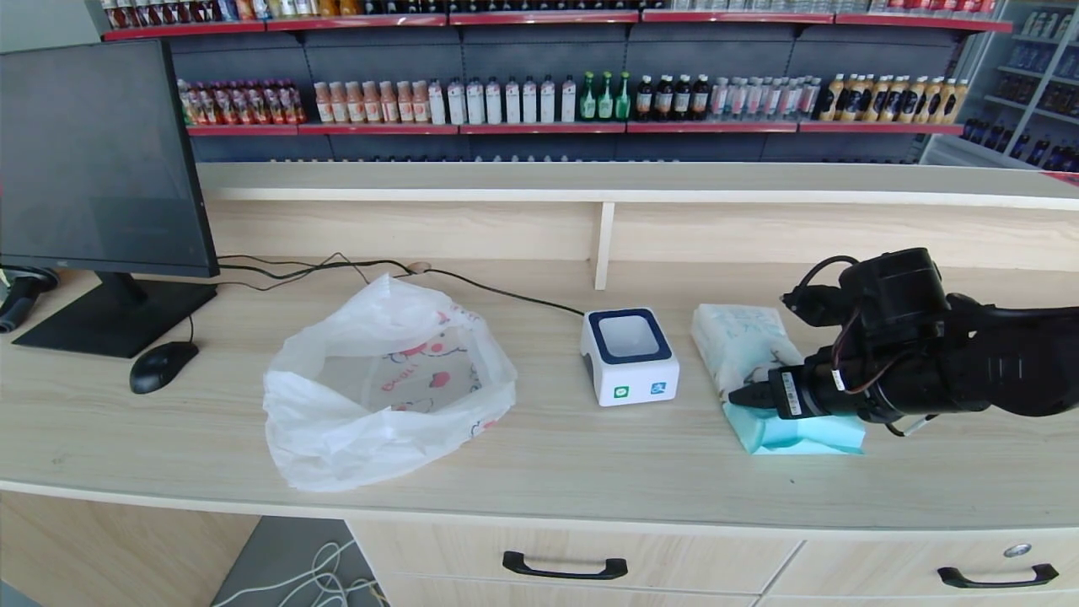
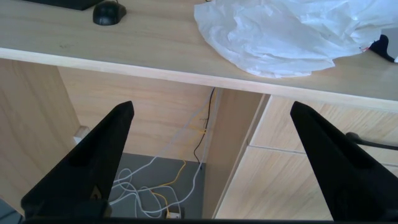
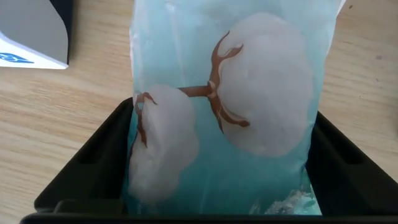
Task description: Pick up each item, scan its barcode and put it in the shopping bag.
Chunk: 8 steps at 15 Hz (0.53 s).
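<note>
One soft pack lies flat on the table, just to the right of the white scanner — pale blue film, and the right wrist view shows two white cotton bolls on brown stems printed on it. Its long axis runs from the back of the table toward the front edge, the near end slanting a little to the robot's right. The right end effector sits low over that near end with its fingers spread wide across the short width, one at each long edge; whether they press the film, I cannot tell. Bare wood lies between the pack and the front edge, and more to its right. The shopping bag stands open-mouthed left of the scanner, well apart from the pack, with a mouse and a monitor beyond it. The left end effector hangs in front of the table's front edge — jaws wide, holding nothing.
</note>
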{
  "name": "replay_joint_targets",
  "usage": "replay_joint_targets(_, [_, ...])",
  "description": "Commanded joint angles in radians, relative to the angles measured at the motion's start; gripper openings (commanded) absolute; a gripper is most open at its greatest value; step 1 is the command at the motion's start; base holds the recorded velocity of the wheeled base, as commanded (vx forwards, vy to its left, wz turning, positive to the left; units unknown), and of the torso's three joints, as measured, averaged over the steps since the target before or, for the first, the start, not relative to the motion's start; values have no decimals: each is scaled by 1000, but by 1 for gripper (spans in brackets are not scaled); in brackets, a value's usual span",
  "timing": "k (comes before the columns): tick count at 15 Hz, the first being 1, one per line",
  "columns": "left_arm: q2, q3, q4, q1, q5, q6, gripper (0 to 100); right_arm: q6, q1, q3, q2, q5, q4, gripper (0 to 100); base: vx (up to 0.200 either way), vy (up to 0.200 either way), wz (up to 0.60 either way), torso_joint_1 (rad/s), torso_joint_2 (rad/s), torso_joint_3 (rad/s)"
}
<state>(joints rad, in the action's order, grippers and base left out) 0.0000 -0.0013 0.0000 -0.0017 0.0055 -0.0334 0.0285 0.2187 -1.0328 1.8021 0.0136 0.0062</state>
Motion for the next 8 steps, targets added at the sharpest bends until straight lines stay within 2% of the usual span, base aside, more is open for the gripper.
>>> replay_joint_targets(1, [0, 0, 0, 0, 1, 0, 100, -1, 1, 3, -4, 2, 0, 0, 0, 0, 0, 0, 0, 0])
replay_joint_targets(8, [0, 0, 0, 0, 1, 0, 100, 1, 1, 16, -113, 5, -2, 0, 0, 0, 0, 0, 0, 0])
